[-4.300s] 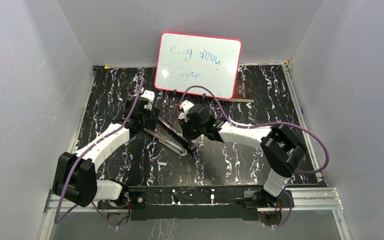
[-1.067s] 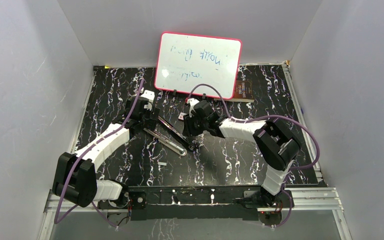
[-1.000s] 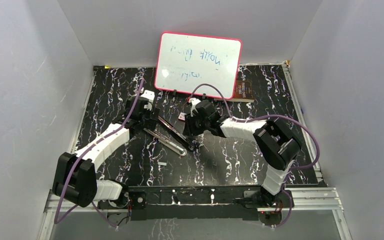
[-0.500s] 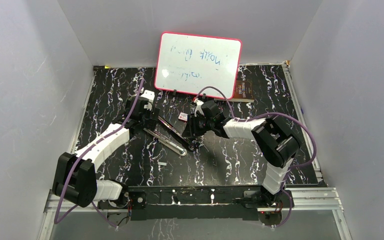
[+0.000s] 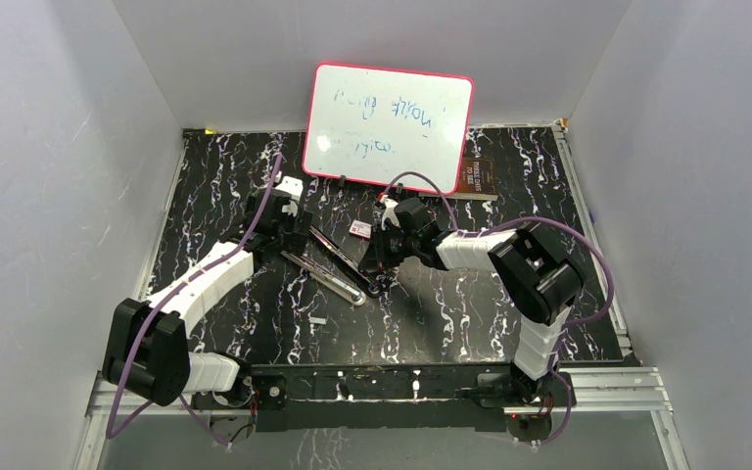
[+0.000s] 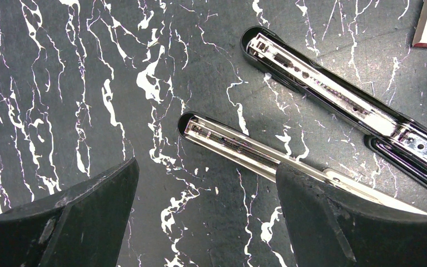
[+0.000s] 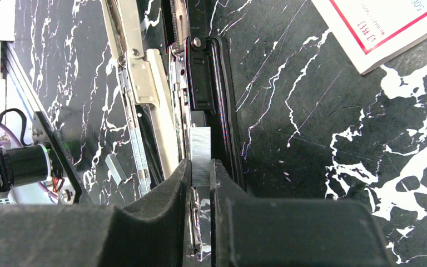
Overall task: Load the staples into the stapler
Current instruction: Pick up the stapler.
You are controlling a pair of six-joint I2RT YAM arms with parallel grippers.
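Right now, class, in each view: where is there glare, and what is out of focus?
Left wrist: the stapler glares white along its rail; the left claw is dark, showing little detail. Right wrist: the staples are sharp, the right claw blurred. Top external: even light, small detail lost.

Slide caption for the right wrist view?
Right gripper pinches a staple strip over the open stapler; white box nearby.

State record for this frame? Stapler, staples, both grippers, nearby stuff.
stapler: slim black desk stapler, hinged open, halves splayed, shiny rail exposed
staples: silvery strip of joined staples, lined up over the rail channel; seated or not, cannot tell
right gripper: shut on the strip
left gripper: open, above the stapler
nearby: small white box with red label; second loose strip on the table
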